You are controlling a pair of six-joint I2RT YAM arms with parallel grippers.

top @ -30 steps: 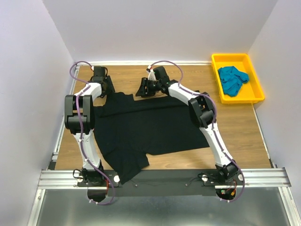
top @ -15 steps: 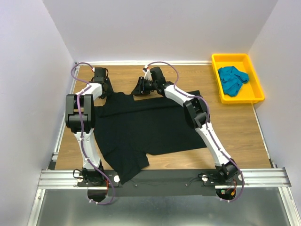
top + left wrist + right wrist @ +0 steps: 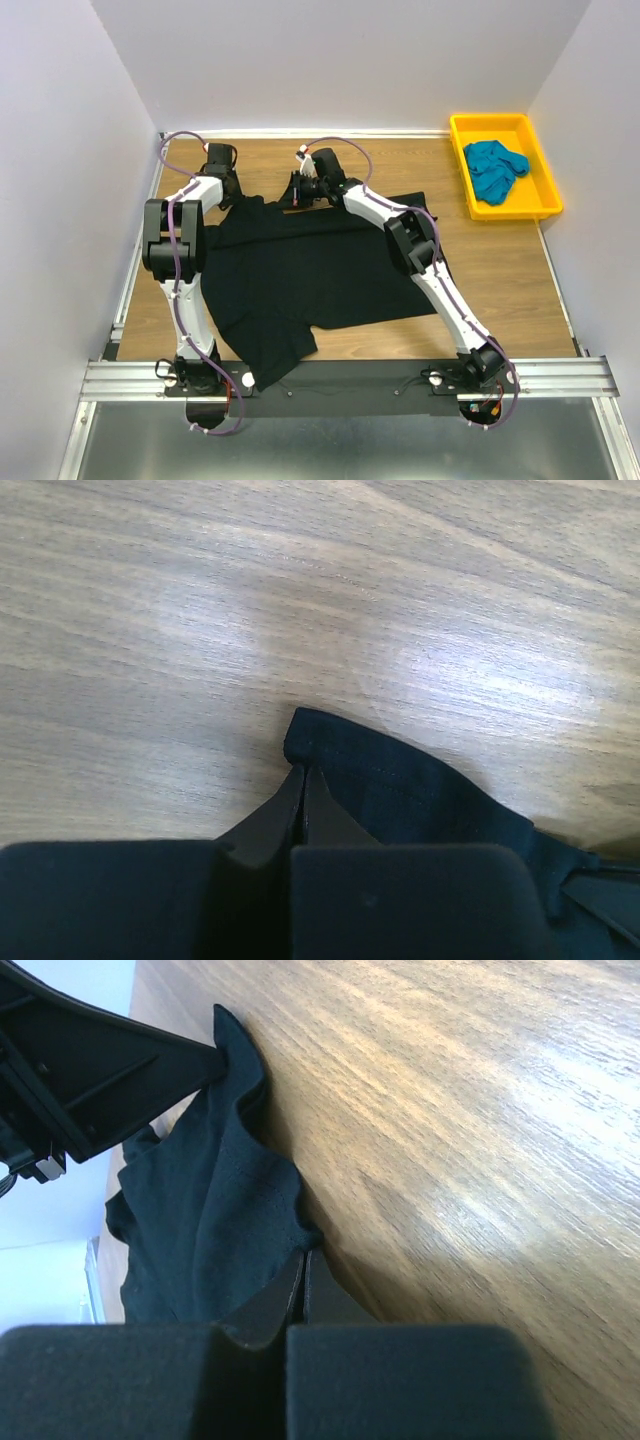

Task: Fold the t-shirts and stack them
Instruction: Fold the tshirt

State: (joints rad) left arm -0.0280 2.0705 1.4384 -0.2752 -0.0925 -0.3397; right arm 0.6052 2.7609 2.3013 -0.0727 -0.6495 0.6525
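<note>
Where pale walls box in the wooden table, you have the black t-shirt spread out and the yellow tray far right holding the crumpled teal t-shirt. The left gripper and right gripper are both clamped on the black t-shirt's far edge.

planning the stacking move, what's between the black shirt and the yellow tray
Only bare wooden table shows between the black t-shirt and the yellow tray in the top view; the teal t-shirt lies inside the tray.
</note>
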